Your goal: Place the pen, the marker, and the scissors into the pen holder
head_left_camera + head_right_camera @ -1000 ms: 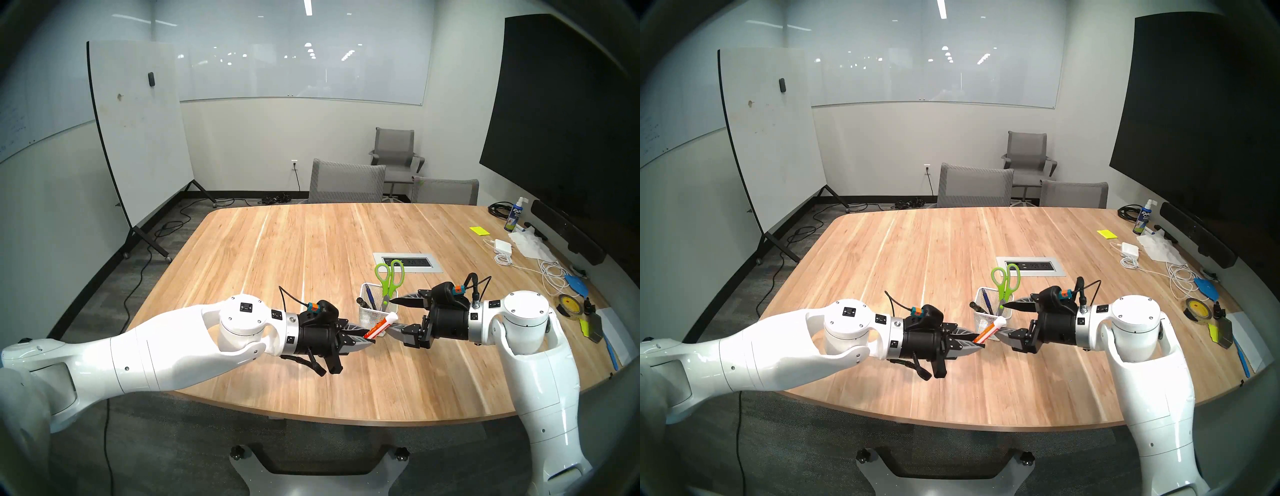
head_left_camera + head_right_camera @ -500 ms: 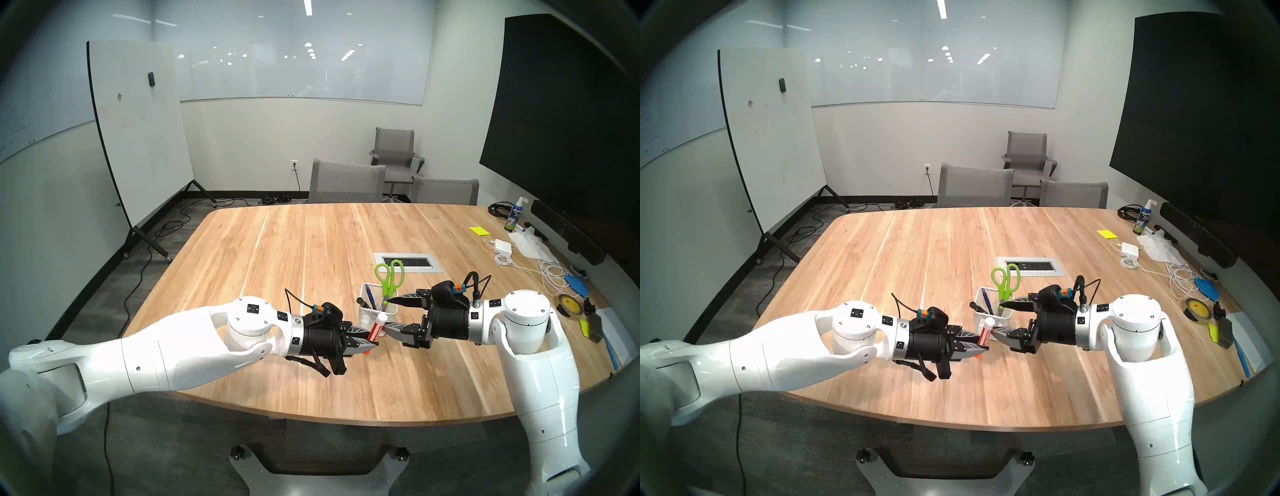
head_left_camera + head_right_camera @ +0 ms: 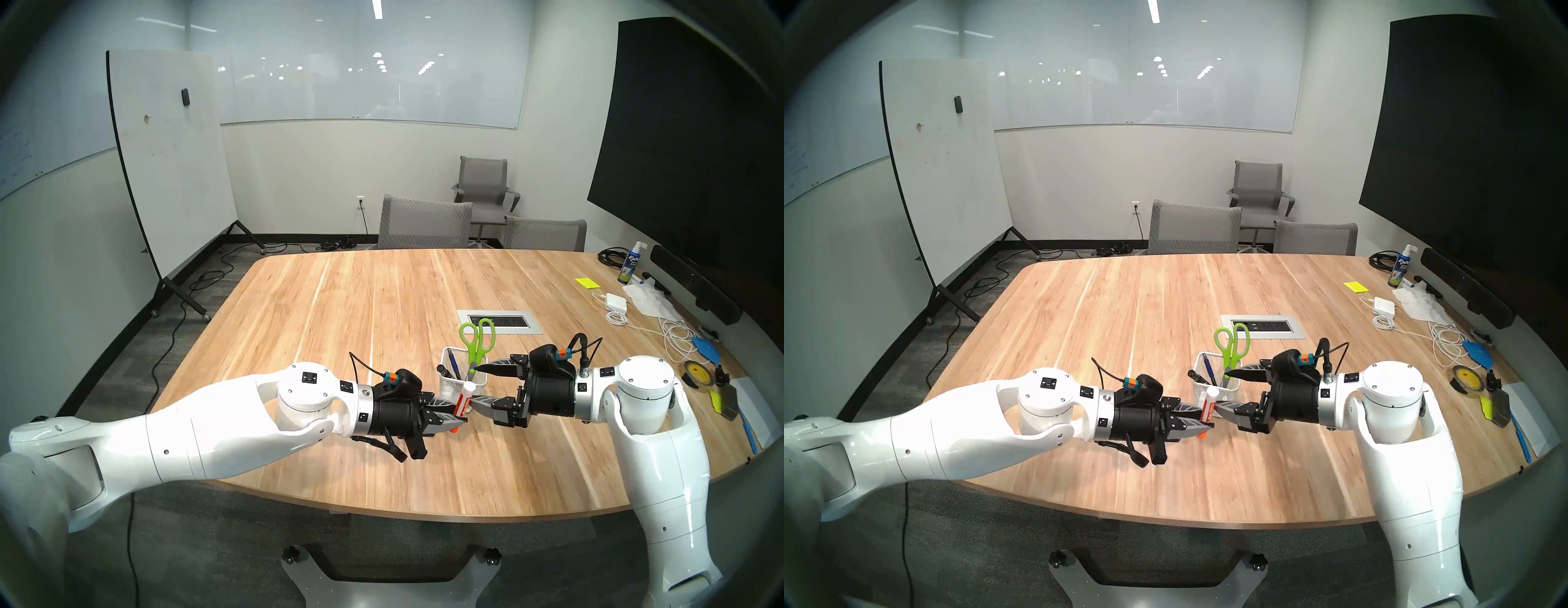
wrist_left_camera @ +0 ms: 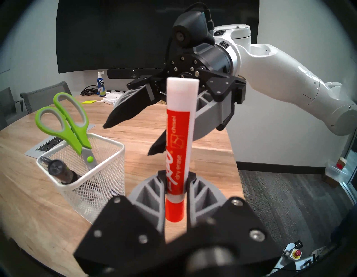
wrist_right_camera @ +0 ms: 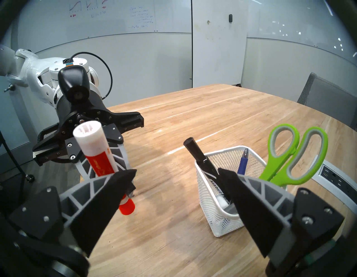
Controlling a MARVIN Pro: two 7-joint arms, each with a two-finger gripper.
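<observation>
My left gripper (image 3: 457, 416) (image 4: 176, 176) is shut on a red-and-white marker (image 3: 462, 399) (image 4: 178, 139), held nearly upright with its red cap down, just in front of the pen holder (image 3: 449, 390) (image 5: 214, 212). The white mesh holder contains the green-handled scissors (image 3: 477, 339) (image 5: 289, 154), the blue pen (image 3: 453, 365) (image 5: 243, 162) and a black marker (image 5: 202, 160). My right gripper (image 3: 474, 384) (image 5: 176, 171) is open and holds nothing. One of its fingers is at the holder's rim and the other is beside the red marker.
A power outlet panel (image 3: 499, 321) is set into the wooden table (image 3: 339, 318) behind the holder. Cables, a charger (image 3: 616, 301), a tape roll (image 3: 695, 372) and a spray bottle (image 3: 630, 263) lie along the right edge. Chairs (image 3: 424, 223) stand at the far side.
My left gripper moved slightly to the right and turned the red marker from leaning right to nearly upright. The right arm has not moved.
</observation>
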